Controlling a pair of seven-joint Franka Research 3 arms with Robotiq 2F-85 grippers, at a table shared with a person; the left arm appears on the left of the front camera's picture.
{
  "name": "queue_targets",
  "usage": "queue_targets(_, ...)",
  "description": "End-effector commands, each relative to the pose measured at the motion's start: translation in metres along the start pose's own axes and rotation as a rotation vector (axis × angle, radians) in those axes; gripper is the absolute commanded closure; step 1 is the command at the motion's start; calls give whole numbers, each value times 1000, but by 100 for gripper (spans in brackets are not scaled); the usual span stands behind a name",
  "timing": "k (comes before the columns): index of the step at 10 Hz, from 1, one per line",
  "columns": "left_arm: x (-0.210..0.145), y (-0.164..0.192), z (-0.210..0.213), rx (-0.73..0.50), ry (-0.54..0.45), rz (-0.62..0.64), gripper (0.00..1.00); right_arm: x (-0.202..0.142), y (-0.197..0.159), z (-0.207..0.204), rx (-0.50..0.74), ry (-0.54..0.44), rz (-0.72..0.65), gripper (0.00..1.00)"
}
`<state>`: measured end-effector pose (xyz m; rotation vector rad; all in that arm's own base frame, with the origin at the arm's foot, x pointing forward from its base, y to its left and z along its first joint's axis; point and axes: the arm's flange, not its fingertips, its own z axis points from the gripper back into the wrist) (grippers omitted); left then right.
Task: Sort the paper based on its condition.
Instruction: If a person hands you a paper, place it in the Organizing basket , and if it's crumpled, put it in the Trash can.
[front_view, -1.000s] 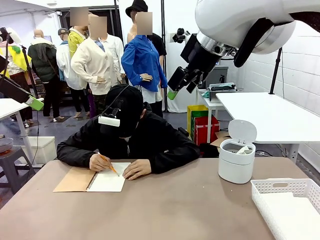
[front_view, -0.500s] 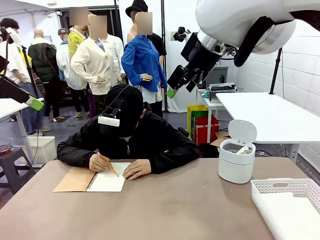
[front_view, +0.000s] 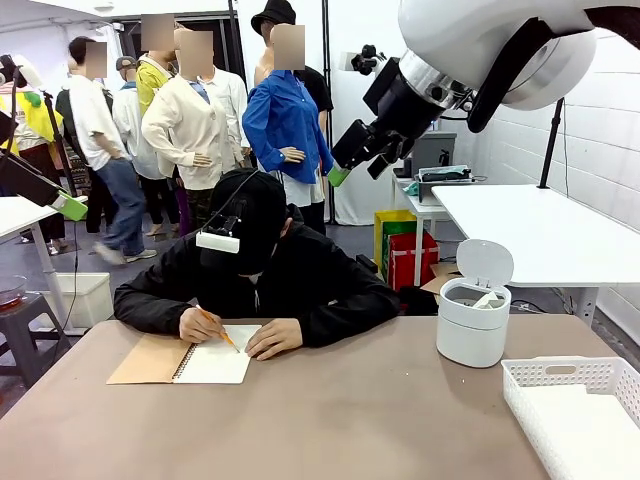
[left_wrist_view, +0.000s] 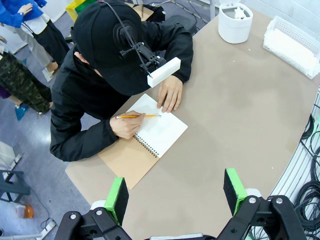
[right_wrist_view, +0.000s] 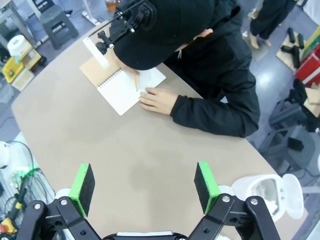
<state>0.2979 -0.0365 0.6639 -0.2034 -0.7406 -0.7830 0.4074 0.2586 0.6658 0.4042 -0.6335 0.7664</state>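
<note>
- Paper lies flat in the white basket at the bench's right end, and small white lumps show in the open bin. I cannot tell from the front view whether those are crumpled pieces.
- Left tool: pads spread, nothing between them, high above the notebook.
- The person's hand keeps its pencil on the notebook page, as it did a second ago.
- Right tool: pads spread and empty. It has drifted slightly up and left over the last second. I judge no sorting move has begun.
- The wrist views look down on the bench top between notebook and bin. The front view shows both arms held well above it.
</note>
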Motion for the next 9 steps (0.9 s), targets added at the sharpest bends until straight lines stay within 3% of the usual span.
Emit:
queue_targets(1,-1,1,0,3,-5,3,0,-12,-4,-3,55,-8,2,0)
queue_targets(9,-1,1,0,3,-5,3,0,-3,-1,-2,20,0,-11,0)
